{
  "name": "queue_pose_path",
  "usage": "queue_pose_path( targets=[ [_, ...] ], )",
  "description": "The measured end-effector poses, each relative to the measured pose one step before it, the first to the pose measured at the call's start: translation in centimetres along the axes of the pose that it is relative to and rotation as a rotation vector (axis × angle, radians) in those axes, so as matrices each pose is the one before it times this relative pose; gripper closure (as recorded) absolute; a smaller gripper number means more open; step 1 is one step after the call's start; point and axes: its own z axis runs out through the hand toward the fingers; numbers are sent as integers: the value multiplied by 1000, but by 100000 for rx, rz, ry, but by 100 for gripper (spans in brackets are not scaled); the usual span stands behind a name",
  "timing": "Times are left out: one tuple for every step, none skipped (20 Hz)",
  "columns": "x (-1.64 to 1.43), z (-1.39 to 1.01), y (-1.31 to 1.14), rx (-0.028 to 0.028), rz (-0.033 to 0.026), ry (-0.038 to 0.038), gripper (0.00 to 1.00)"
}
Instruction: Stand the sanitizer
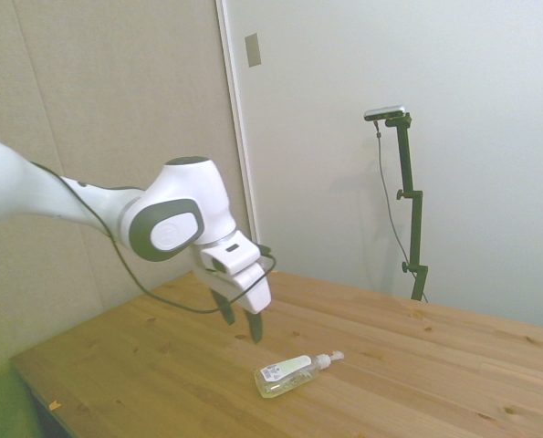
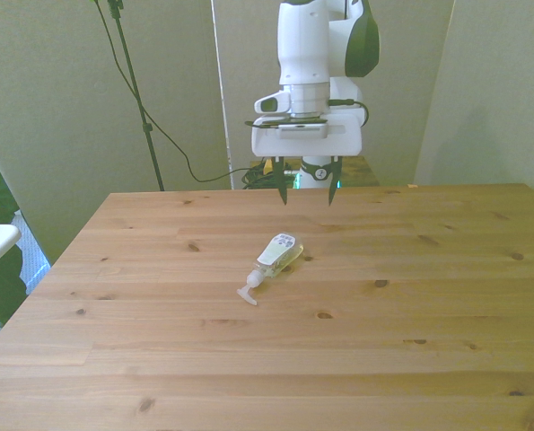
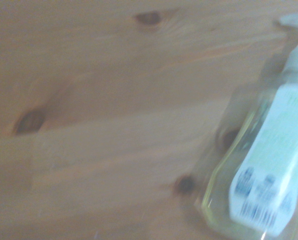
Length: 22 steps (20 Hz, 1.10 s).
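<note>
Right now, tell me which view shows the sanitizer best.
The front view: the sanitizer lies whole and sharp on its side, label up, pump toward the camera. The side view shows it whole too, about as large. The wrist view shows only a blurred, cropped part.
</note>
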Motion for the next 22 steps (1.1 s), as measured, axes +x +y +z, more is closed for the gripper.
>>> queue_pose_path(
  targets=[
    [1579,416,-603,40,2267,549,0],
    [1515,619,-622,-197,2645,618,0],
    [1382,740,-626,-326,2388,956,0],
    [1175,928,-647,-857,2151,819,0],
    [1067,893,-572,-1095,2359,754,0],
    [1019,850,-483,-1002,2405,757,0],
    [951,761,-437,-712,1937,540,0],
    [879,711,-285,-762,1736,560,0],
    [732,723,-166,-789,1368,302,0],
    [547,738,-112,-864,840,129,0],
    [402,657,-86,-779,473,32,0],
    [261,673,-59,-829,342,-125,0],
    [148,586,-78,-692,209,-165,0],
    [126,491,-93,-538,175,-139,0],
    [142,391,-67,-389,181,-79,0],
    [169,326,-44,-316,225,-9,0],
    [213,290,-2,-278,375,-7,0],
    [245,266,-33,-171,444,-25,0],
    [214,296,-34,-185,460,-115,0],
    [170,361,-53,-332,287,-102,0],
    [108,340,-88,-301,113,-78,100],
    [63,313,-109,-207,93,-164,100]
  ],
)
